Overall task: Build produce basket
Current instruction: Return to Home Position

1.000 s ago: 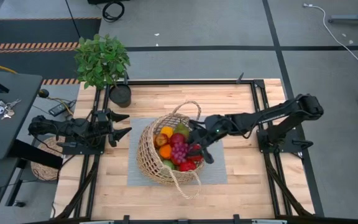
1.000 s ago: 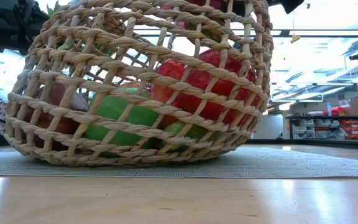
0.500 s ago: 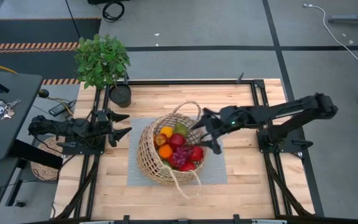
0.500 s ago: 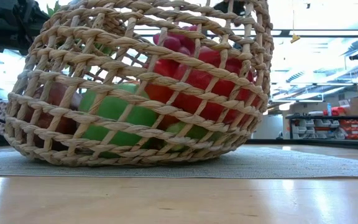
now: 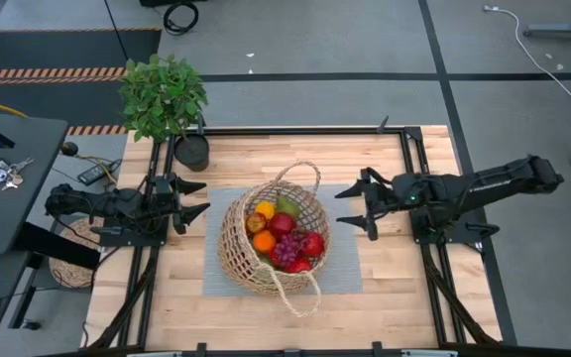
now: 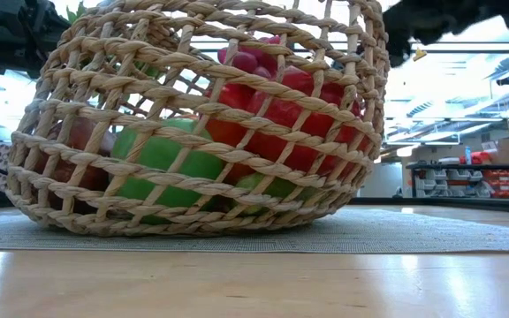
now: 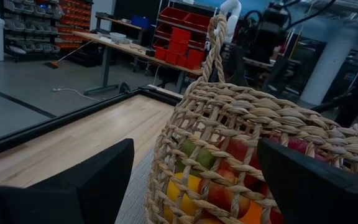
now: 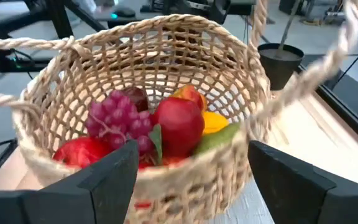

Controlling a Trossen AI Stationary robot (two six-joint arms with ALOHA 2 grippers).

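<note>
Since produce [image 5: 284, 236] sits piled in basket [image 5: 234, 248] mid desk [image 5: 385, 297], right tool [image 5: 355, 210] hangs just beside it, spread wide & empty (nothing left to load, prob.); left tool [image 5: 204, 196] waits at desk edge, also spread.

High view: overhead, straight down, whole table [image 5: 385, 297]. Low view: table-top height, level, close to the basket [image 6: 193, 132]. Left wrist, right wrist: near, facing inward from opposite table edges, right apparently angled downward. All share the basket
</note>
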